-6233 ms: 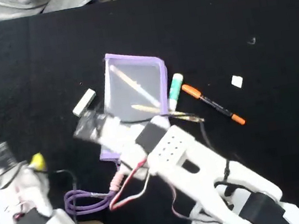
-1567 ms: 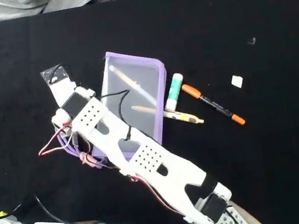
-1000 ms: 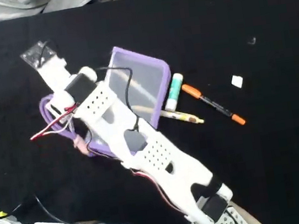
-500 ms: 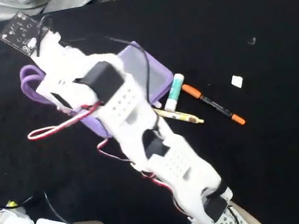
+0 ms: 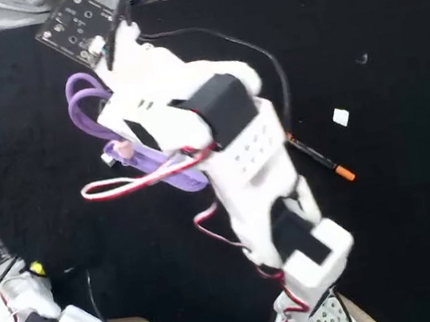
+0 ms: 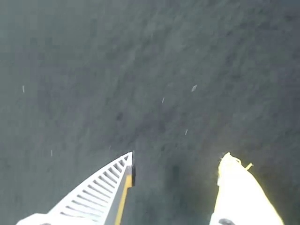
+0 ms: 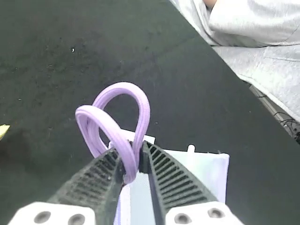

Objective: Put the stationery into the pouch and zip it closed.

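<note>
And here we have the right gripper (image 7: pixel 131 150), its black ribbed fingers pinching the purple cord loop (image 7: pixel 122 85) right at its base. The loop arches up and away beyond the fingertips. Just under those fingers sits the pale, lilac-edged zip pouch (image 7: pixel 197 173), so the task's container is hanging from, or at least gathered under, the right arm. We cannot tell whether it has come clear of the black worktop (image 5: pixel 390 40).

From above, the white right arm lies across the pouch. Out from under its far side pokes the slim black marker with the orange cap (image 5: pixel 321 160). Its long axis runs on a slant away from the pouch, with the orange end farthest from it. A little beyond the marker, on that same side, lies a small white eraser-like block (image 5: pixel 341 117).

That is the relation everything turns on, we'd say: the stationery lies on the side of the pouch opposite the loop, and the arm holding the loop is plainly the nearer one.

The left gripper (image 6: pixel 179 157) is well apart from the pouch. Its fingers, one white and ribbed, one yellow-tipped, are spread wide over bare worktop and hold nothing.

Our read is that the packing is not yet done, the pouch must be settled first, and the free arm has the longer reach.
</note>
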Action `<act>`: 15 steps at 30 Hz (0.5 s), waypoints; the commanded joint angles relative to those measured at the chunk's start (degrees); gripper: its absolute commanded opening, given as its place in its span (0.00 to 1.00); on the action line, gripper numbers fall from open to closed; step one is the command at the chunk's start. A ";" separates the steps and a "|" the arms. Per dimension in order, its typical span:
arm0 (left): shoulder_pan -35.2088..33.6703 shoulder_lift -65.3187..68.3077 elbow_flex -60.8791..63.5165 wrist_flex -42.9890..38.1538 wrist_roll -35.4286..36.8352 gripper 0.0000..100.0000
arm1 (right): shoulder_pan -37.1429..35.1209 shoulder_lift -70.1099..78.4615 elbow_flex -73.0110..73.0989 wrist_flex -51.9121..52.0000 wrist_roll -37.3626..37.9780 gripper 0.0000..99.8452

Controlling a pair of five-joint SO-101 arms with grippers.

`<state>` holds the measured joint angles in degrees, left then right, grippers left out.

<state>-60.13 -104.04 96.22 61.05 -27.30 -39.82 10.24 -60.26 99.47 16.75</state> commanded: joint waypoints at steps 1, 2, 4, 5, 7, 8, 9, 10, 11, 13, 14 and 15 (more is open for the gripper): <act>5.14 -0.53 0.84 -3.43 -0.88 0.29 | 0.88 -7.08 2.07 1.49 0.53 0.01; 6.81 -0.53 0.48 -3.52 -0.88 0.29 | 1.05 -7.87 2.68 1.49 0.53 0.01; 10.77 -0.53 -1.45 -2.37 -0.88 0.29 | 2.20 -9.10 3.56 1.49 0.53 0.01; 12.97 -0.53 -3.12 -0.70 -0.88 0.29 | 2.81 -9.54 3.91 1.49 0.53 0.01; 17.10 -0.53 -8.66 4.66 -0.44 0.29 | 4.57 -10.24 5.23 1.49 0.53 0.01; 19.03 -0.53 -12.09 8.09 0.44 0.29 | 5.36 -10.51 6.11 1.58 0.53 0.01; 21.05 -0.53 -15.78 11.43 2.29 0.29 | 6.07 -10.86 6.99 1.58 0.53 0.01; 23.25 -0.53 -19.30 14.24 4.40 0.29 | 6.59 -11.21 7.96 1.58 0.53 0.01; 25.54 -0.53 -22.73 16.70 6.42 0.29 | 6.95 -11.47 8.92 1.58 0.53 0.01; 30.64 -0.53 -28.62 19.87 10.11 0.29 | 7.12 -12.35 10.24 1.58 0.53 0.01; 33.45 -0.53 -30.90 20.66 12.04 0.29 | 7.12 -12.88 10.86 1.58 0.53 0.01; 36.09 -0.53 -32.84 21.19 14.07 0.29 | 7.12 -13.58 11.47 1.58 0.53 0.01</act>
<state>-31.21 -104.40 72.31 79.52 -18.24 -33.76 1.80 -49.19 99.47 16.75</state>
